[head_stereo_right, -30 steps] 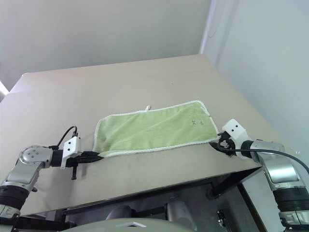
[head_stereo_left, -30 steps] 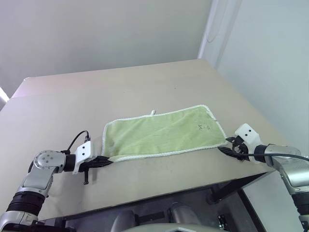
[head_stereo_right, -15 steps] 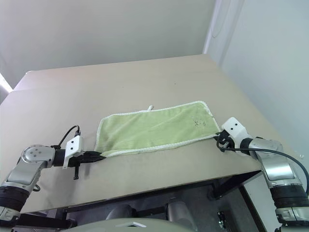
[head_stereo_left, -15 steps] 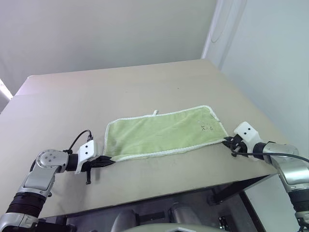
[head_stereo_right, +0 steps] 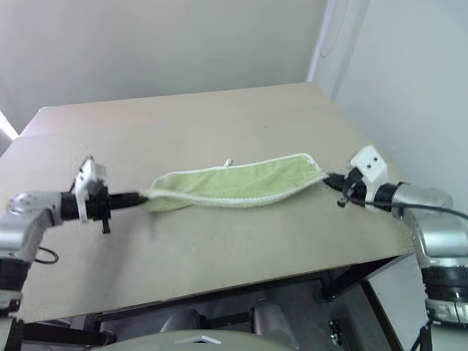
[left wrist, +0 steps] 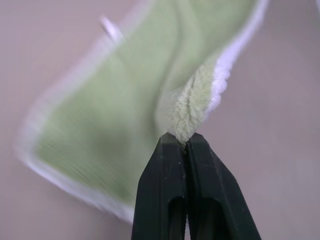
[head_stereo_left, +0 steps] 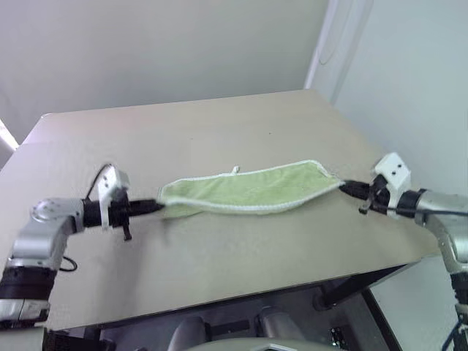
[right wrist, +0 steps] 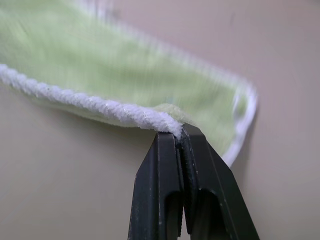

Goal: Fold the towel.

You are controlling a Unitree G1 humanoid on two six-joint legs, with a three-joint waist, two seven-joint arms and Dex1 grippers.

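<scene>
Left eye view: the towel (head_stereo_left: pixel 248 191) is seen lifted along its near long edge above the table (head_stereo_left: pixel 219 263), pinched at both near corners. The left gripper (head_stereo_left: pixel 153 208) is clamped on the left near corner, the right gripper (head_stereo_left: pixel 347 187) on the right near corner. The cloth sags a little between the 2 grips; the far edge with its small white loop (head_stereo_left: pixel 234 170) looks to rest on the tabletop (contact can't be confirmed).

Right eye view: same layout. The long axis is seen running left to right across the table, roughly parallel to the near table edge, with the right end slightly farther back. The raised near hem faces the robot.

Left wrist view: the 2 black fingers (left wrist: pixel 165 195) are pressed together with a bunched fold of green terry caught at the tips. No gap is visible.

Right wrist view: the fingers (right wrist: pixel 162 190) are closed just as tight, on the white stitched hem at the corner.

Step in hand, as judged: start of fold 1, near edge picked up and not yet carried over. The next move calls for both corners to be taken forward together, kept level and taut, then laid down on the far edge so the hems line up. Uneven travel would likely skew the fold.
</scene>
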